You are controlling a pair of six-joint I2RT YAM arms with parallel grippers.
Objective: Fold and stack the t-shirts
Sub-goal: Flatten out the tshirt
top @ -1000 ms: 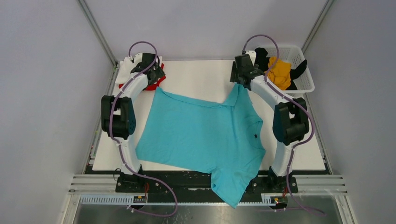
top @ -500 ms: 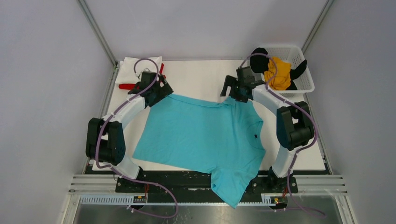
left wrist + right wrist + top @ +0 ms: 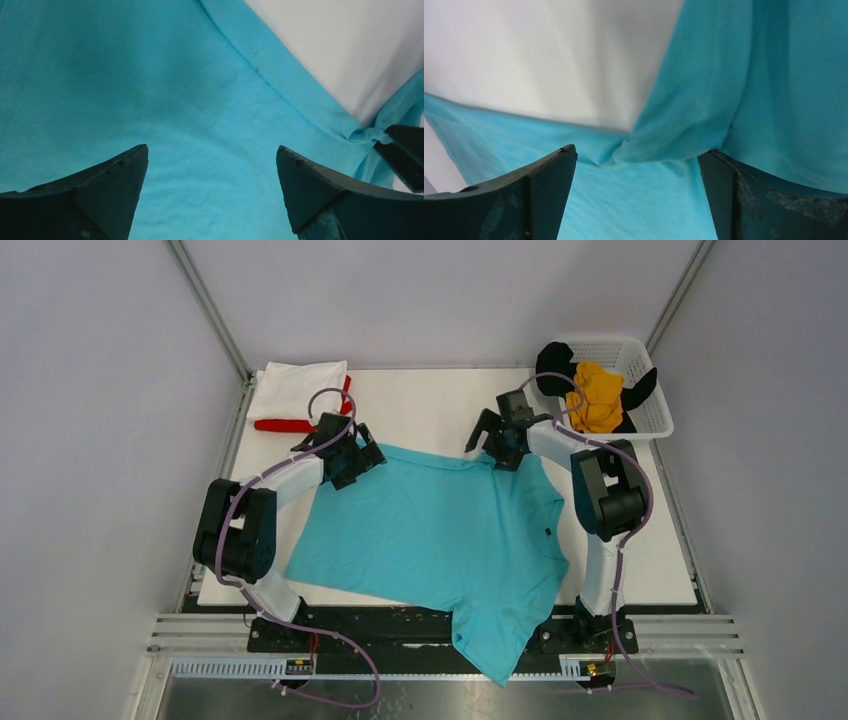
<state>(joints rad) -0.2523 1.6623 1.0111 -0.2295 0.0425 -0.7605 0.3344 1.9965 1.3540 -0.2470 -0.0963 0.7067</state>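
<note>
The turquoise t-shirt (image 3: 440, 530) lies spread on the white table (image 3: 430, 405), one sleeve hanging over the near edge. My left gripper (image 3: 362, 455) is open over the shirt's far left corner; in the left wrist view (image 3: 212, 165) only flat turquoise cloth (image 3: 150, 90) lies between its jaws. My right gripper (image 3: 484, 438) is open over the far right sleeve; in the right wrist view (image 3: 638, 160) the sleeve's fold (image 3: 684, 130) lies between the jaws. A white shirt (image 3: 298, 388) lies on a red shirt (image 3: 282, 425) at the far left. Mustard-yellow (image 3: 598, 397) and black (image 3: 556, 357) shirts sit in the basket.
The white mesh basket (image 3: 650, 425) stands at the far right corner, on the table. Metal frame posts and grey walls enclose the table. The arm bases sit on the black rail at the near edge.
Both arms have swung down from the far corners toward the middle. The shirt's far edge has stayed about where it was, and both grippers now stand open over it.
</note>
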